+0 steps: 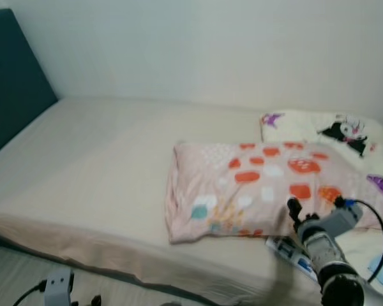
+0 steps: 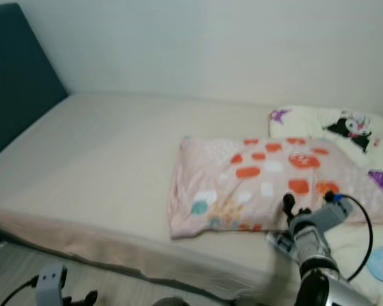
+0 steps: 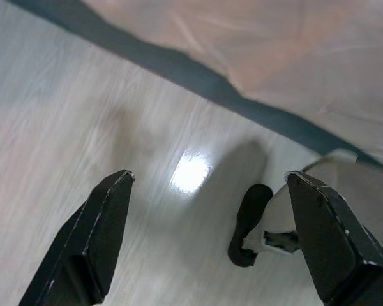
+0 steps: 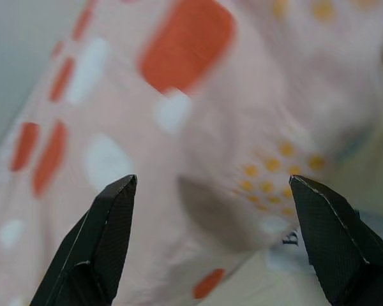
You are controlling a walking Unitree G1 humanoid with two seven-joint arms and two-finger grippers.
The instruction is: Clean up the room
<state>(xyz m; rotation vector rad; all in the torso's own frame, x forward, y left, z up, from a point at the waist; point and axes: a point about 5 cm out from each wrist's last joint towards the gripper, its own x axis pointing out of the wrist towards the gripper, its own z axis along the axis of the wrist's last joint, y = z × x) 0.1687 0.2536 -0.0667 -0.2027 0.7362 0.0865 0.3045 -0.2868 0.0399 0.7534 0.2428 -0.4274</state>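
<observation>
A pink pillow (image 1: 255, 188) with orange and white patches lies on the beige bed (image 1: 102, 172), right of the middle. My right gripper (image 4: 210, 248) hovers open just above the middle of the pillow's near edge, its fingers (image 4: 108, 236) spread wide; the arm (image 1: 325, 248) reaches in from the lower right. A small printed packet (image 1: 290, 250) lies on the mattress under that arm, at the pillow's front edge. My left gripper (image 3: 204, 248) hangs open low beside the bed, over the pale wooden floor (image 3: 83, 146).
A cream blanket (image 1: 332, 131) with cartoon prints lies crumpled behind the pillow at the right. A dark teal headboard (image 1: 13, 76) stands at the left end. The white wall runs behind the bed. A dark foot-like shape (image 3: 249, 223) rests on the floor.
</observation>
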